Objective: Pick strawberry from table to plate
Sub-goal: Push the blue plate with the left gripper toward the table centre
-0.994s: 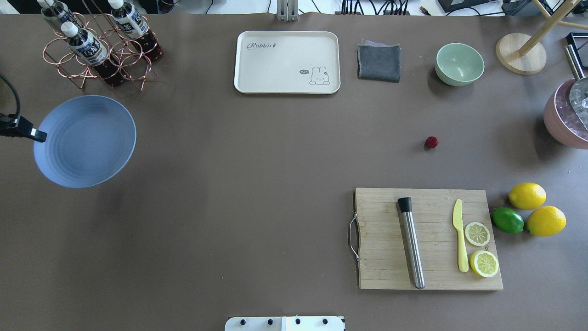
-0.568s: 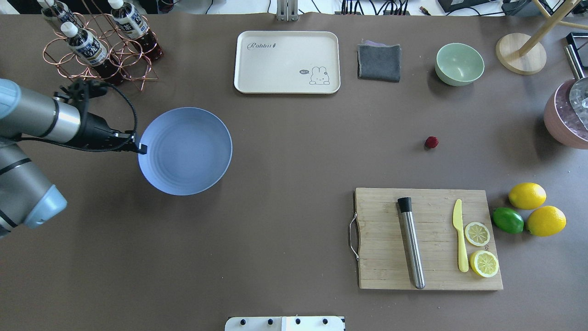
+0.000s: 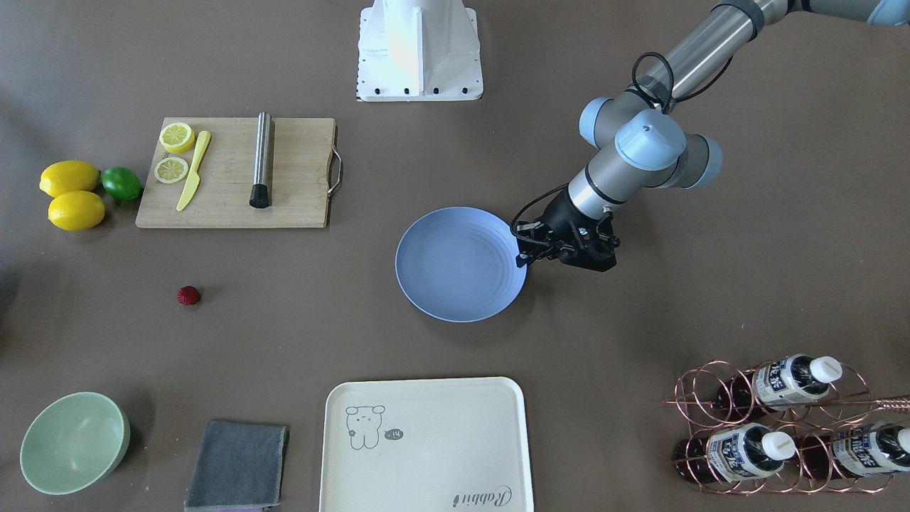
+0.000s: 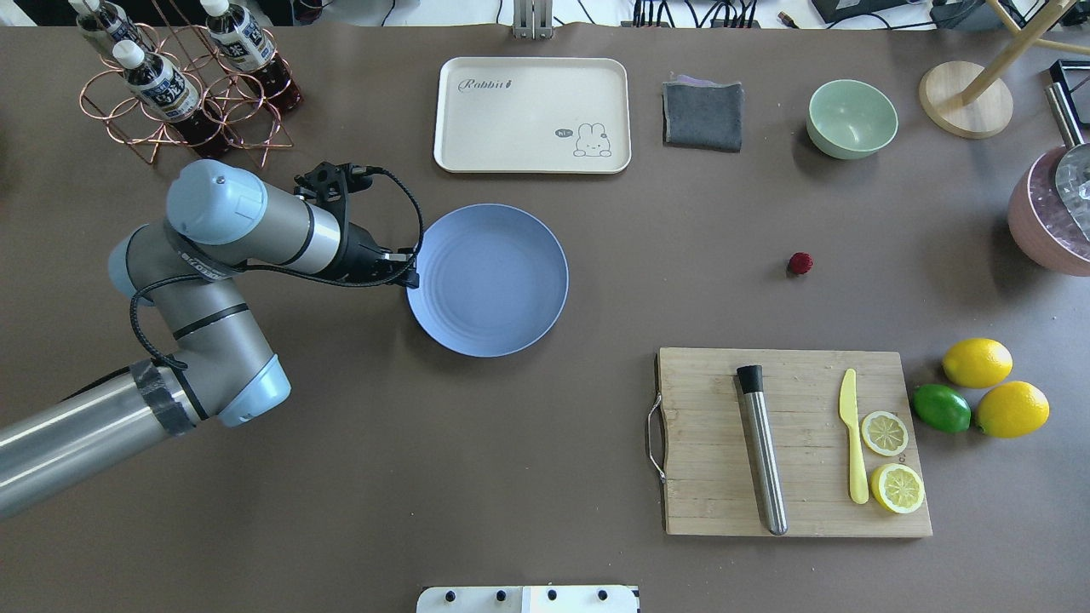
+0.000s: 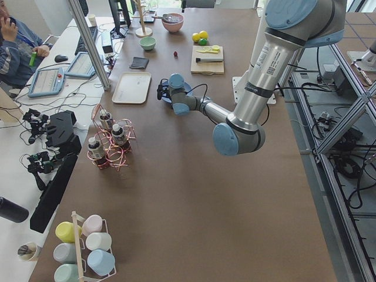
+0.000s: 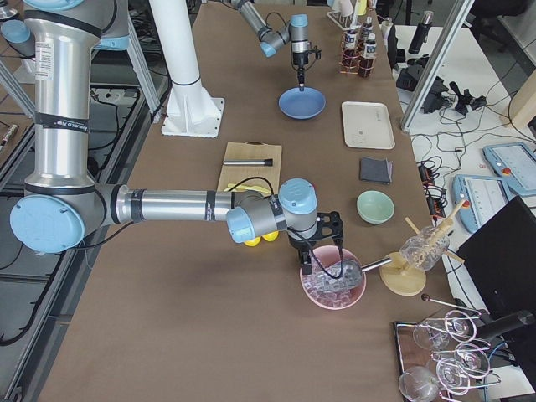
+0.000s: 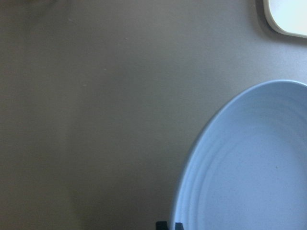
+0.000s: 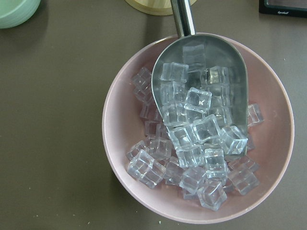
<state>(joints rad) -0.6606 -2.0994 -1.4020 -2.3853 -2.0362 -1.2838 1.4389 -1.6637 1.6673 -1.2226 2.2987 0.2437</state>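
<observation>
In the left wrist view only an arc of the plate (image 7: 249, 167) shows, cut off by the right and bottom edges, and of the left fingers (image 7: 161, 225) only two dark tips peek in at the bottom edge, against the rim; the overhead view makes it plainer: the left fingers are clamped on the left rim of the plate, a round, shallow, periwinkle-blue dish with faint concentric rings and a matte surface; whether its underside touches the counter (image 4: 511, 443) or hangs just above it is hard to judge, though a soft shadow lies along its edge; the strawberry (image 4: 800, 263), a tiny dark-red bumpy berry, lies on the bare brown-grey counter well apart from the plate, toward the robot's right, between the wooden cutting board (image 4: 707, 443) and the pale green bowl (image 4: 851, 119); in the left side view it is no more than a red speck; the right fingers (image 6: 308, 261) appear only in the two side views, small and dark above the pink bowl (image 8: 120, 120), and whether they are spread or closed cannot be told; the right wrist view shows none of them, only that bowl heaped with clear ice cubes (image 8: 192, 143) and a polished metal scoop (image 8: 182, 14) whose handle runs off the top edge; the overhead view cuts the pink bowl at its right edge; the cream rectangular tray (image 4: 528, 115), round-cornered, lies near the plate without touching it.
</observation>
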